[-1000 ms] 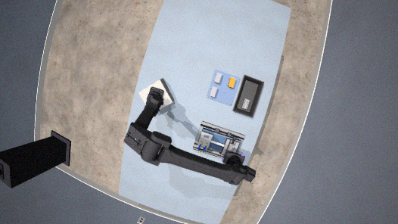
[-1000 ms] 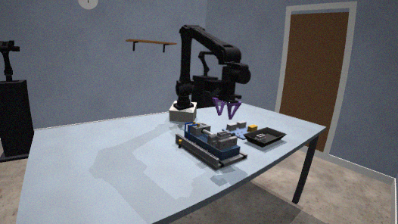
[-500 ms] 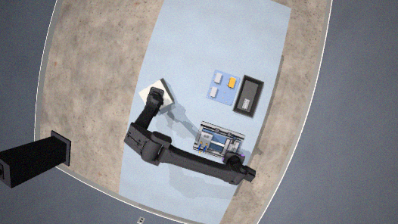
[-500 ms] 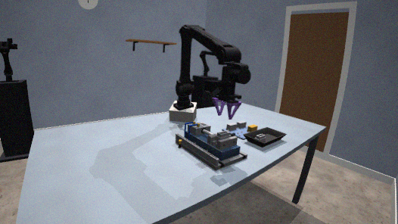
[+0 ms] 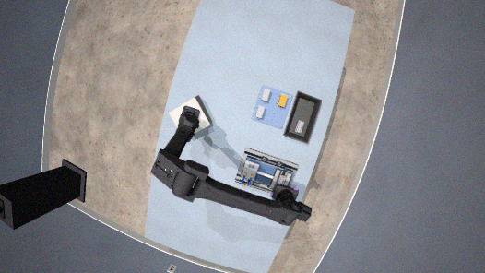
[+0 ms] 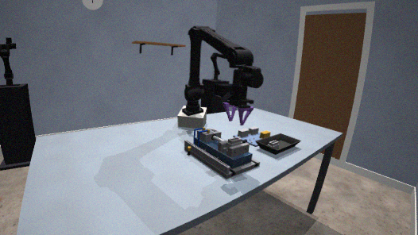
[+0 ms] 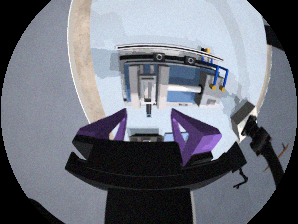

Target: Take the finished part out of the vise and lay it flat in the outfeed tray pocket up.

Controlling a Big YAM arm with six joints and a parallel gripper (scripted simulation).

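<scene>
Small grey finished part (image 7: 147, 90) sat in the blue-and-grey vise (image 6: 221, 149) on the pale-blue table (image 6: 99, 175), brown door (image 6: 330, 75) behind, jaws spread, holding nothing.

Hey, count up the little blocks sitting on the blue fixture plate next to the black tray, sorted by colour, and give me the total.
White blocks: 2
Orange blocks: 1
Total: 3 blocks on the blue fixture plate, beside the black tray.
</scene>
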